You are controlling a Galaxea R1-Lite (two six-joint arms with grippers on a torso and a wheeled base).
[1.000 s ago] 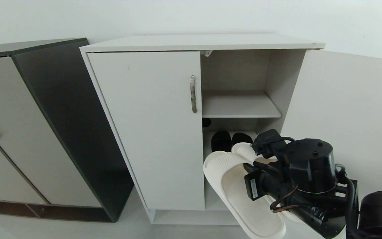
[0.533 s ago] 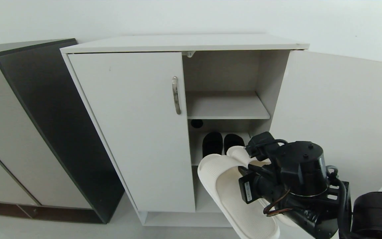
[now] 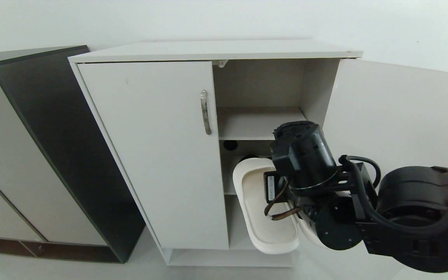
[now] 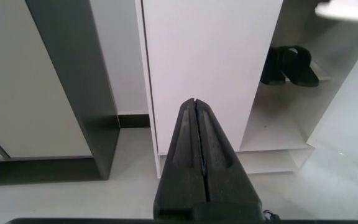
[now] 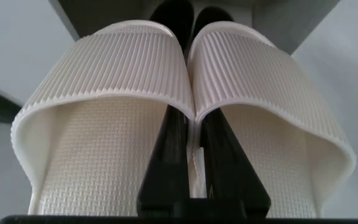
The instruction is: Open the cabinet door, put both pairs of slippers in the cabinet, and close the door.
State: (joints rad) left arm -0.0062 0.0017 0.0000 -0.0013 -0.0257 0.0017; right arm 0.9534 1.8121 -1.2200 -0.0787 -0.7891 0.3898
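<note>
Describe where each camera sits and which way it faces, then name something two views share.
Head view: on the head, facing forward and down at the white cabinet; right arm shows, holding white slippers.
Left wrist view: on the left wrist, facing the cabinet's lower part; shut left gripper in front.
Right wrist view: on the right wrist, facing into the cabinet; right gripper clamps the white slippers.
Shared: both wrist views show the black slippers.

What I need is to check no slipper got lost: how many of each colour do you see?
White slippers: 2
Black slippers: 2
Total: 4
</note>
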